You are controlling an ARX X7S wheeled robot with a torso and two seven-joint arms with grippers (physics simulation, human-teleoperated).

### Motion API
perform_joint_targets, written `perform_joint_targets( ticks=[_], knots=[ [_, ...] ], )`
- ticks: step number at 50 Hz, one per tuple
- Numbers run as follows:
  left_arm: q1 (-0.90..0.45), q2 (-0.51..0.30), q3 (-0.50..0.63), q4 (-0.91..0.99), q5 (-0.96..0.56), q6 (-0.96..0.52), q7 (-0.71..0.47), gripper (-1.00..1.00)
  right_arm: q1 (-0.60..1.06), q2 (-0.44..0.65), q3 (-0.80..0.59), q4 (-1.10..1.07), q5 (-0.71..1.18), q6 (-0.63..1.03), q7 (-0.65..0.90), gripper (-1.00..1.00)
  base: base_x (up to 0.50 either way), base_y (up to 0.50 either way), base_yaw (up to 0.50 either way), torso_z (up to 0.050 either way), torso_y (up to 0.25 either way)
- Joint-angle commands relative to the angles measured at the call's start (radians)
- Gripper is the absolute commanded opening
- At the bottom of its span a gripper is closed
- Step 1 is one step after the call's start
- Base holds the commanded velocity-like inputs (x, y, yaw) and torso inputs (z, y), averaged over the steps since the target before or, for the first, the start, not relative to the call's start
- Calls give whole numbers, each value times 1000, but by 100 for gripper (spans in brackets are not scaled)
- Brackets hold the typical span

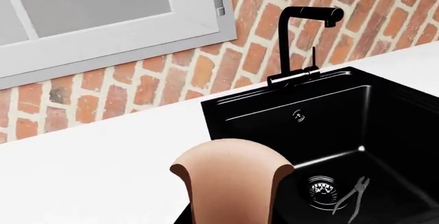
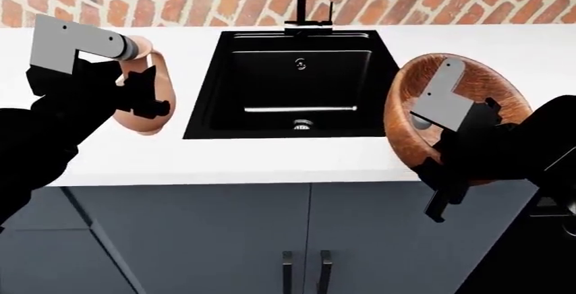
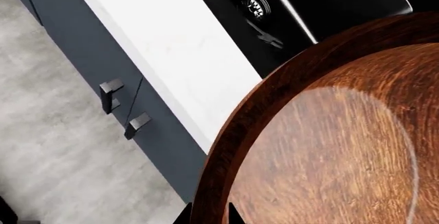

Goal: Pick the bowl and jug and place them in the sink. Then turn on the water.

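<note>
Our left gripper (image 2: pixel 135 102) pinches the jug (image 2: pixel 144 88), held up over the counter (image 2: pixel 270 159) just left of the sink (image 2: pixel 202 105). Our right gripper (image 2: pixel 450 166) squeezes the rim of the bowl (image 2: pixel 432 78), tipped up on the sink's right. We think carrying is the step now. Next, both must go over the sink and down inside.

Bright, even simulator light, crisp focus throughout, a pale sheen on the bowl (image 3: pixel 343 147).

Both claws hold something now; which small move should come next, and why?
Probably swing the left claw with the pale terracotta jug sideways toward the black rectangular sink: the jug hangs beside the basin, over white counter.
</note>
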Motion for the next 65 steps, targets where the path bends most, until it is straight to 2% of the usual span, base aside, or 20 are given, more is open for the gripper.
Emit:
perform_joint_targets(
  ticks=[1,65],
  knots=[
    [-20,-3,-21,9,15,5,-13,-100,10,-3,1,2,-18,-9,3,-100,-72,-256,0,0,0],
    [-9,-8,-21,0,13,26,-12,-100,24,-5,-23,5,-5,-18,9,-100,-26,-265,0,1,3]
  ],
)
